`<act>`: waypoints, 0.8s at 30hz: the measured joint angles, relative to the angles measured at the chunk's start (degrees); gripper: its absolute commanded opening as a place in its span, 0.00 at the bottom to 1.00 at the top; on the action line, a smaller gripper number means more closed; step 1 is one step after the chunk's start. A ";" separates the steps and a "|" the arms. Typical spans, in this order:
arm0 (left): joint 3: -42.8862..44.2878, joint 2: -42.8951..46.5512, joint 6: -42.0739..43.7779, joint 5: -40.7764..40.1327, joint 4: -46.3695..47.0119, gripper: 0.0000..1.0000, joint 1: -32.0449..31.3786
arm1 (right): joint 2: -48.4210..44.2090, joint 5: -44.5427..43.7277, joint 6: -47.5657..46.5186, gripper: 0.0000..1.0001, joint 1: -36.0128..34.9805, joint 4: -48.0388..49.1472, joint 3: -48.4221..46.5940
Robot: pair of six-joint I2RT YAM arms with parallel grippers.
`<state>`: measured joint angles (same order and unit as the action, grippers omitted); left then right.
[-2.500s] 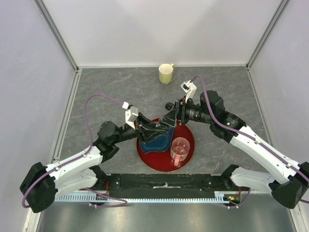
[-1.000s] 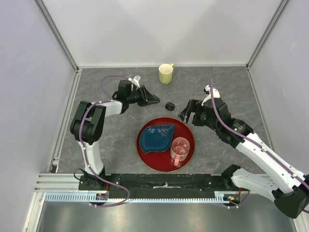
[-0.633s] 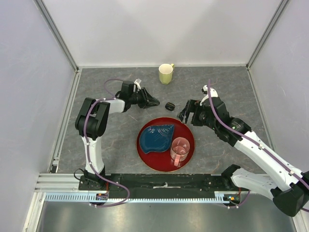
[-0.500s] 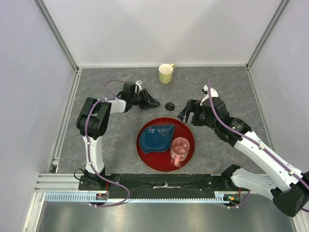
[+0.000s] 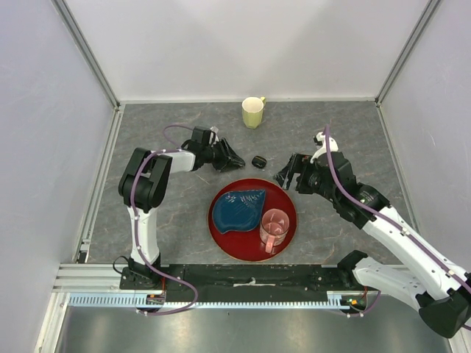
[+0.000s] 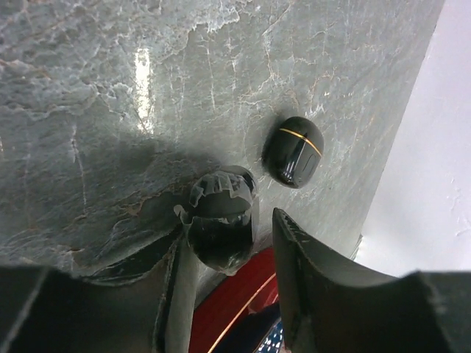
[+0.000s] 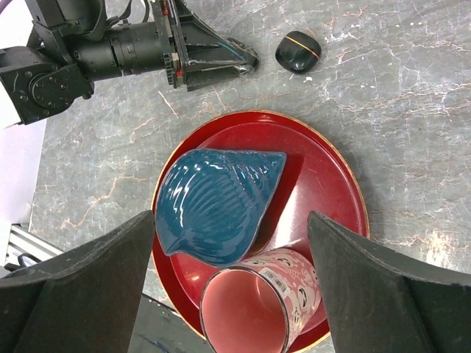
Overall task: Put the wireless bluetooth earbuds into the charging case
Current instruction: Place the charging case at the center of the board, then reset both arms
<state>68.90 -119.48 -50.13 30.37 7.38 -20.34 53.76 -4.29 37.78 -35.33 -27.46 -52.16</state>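
Left arm is stretched out low over the grey table (image 5: 169,213), and the left tool (image 5: 237,160) is right down at the surface, pointing at the charging case (image 5: 258,161). The case is a small black pebble with a thin gold line. It lies on the bare table just beyond the tool's tip, lid down, apart from the fingers.

From the left wrist, the fingers stand a little apart with a sliver of red showing through the gap. A dark glossy lump (image 6: 221,228) sits against the left finger. Whether that is one of the earbuds, I cannot tell.

Over on the other side, the right tool (image 5: 288,174) hangs above the far right rim of the red plate (image 7: 324,176), fingers spread wide, nothing between them. On the plate, a blue shell-shaped dish (image 7: 217,202) lies beside a pink cup (image 7: 254,305). A yellow mug (image 5: 253,112) stands by the back wall, well apart.
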 measured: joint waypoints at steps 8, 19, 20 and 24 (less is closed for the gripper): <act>0.37 2.38 1.60 -2.56 -2.95 0.69 -0.04 | -1.95 0.04 0.17 0.91 0.33 -0.07 1.20; -4.17 18.62 10.73 -13.73 -12.61 0.78 0.00 | -2.29 -0.46 -0.07 0.93 0.92 -0.09 1.46; -4.98 21.22 11.76 -14.58 -12.98 0.82 0.00 | -2.16 -0.81 -0.28 0.94 1.16 -0.26 1.46; -9.07 32.87 15.78 -18.47 -13.55 0.86 0.00 | -0.46 -2.19 -1.51 0.96 4.37 -0.94 1.40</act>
<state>59.83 -86.61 -34.35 11.90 -6.17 -20.34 53.30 -6.48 36.27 -30.96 -28.40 -50.76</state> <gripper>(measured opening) 0.843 0.950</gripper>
